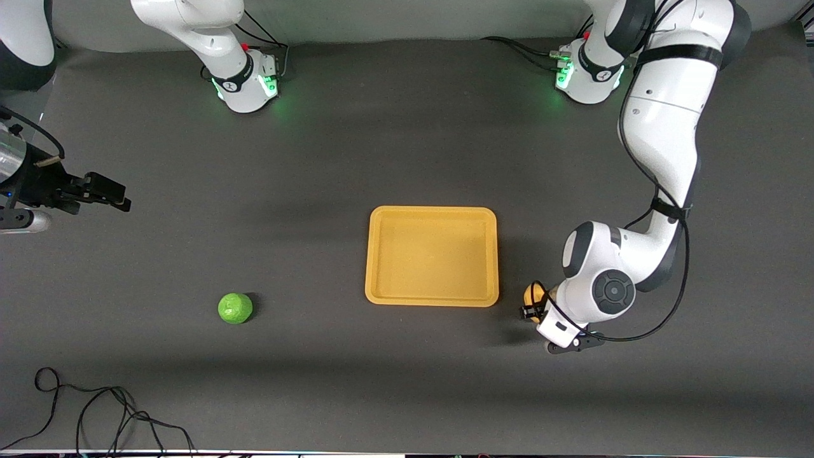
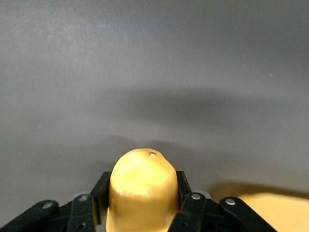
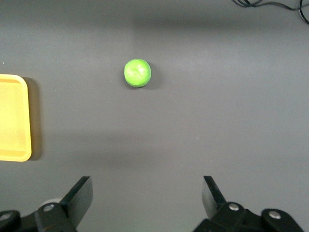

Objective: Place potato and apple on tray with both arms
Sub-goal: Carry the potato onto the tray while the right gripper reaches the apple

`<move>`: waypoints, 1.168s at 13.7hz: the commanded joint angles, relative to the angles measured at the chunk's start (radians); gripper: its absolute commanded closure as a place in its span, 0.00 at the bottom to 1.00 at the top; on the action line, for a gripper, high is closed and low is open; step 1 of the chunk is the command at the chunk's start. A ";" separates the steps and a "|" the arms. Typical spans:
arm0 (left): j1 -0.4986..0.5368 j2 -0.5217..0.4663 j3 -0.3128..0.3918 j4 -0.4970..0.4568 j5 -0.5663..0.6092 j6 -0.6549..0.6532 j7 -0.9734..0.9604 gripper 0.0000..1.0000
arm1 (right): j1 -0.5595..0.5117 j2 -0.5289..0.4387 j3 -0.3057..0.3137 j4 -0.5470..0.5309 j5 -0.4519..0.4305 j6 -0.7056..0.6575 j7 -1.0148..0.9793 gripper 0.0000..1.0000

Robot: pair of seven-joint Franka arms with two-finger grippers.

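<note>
Left claw [image 1: 533, 310] pinching small yellow-orange oval potato [image 2: 141, 191] just beside flat yellow plastic tray [image 1: 432, 297]; right claw [image 1: 107, 191] spread, hovering over dark tabletop [image 1: 356, 146], well apart from green faceted apple [image 1: 235, 308].

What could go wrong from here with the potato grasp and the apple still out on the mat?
1. The left gripper has its fingers on either side of the potato, low on it; the rounded lump might slip out on the way to the tray.
2. The potato sits close beside the tray's rim, so a low carry could clip it.
3. The right gripper is open, away from the apple; the round apple may roll if nudged.
</note>
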 commanded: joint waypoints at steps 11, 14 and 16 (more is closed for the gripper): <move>-0.171 -0.008 -0.057 0.023 0.056 -0.084 -0.159 0.85 | 0.093 0.347 -0.009 0.145 -0.009 0.228 -0.020 0.00; -0.174 -0.008 -0.057 -0.009 0.078 -0.102 -0.142 0.84 | 0.092 0.349 -0.011 -0.070 -0.002 0.499 -0.017 0.00; -0.180 -0.008 -0.057 -0.009 0.079 -0.100 -0.142 0.69 | 0.095 0.384 -0.011 -0.143 0.000 0.633 -0.011 0.00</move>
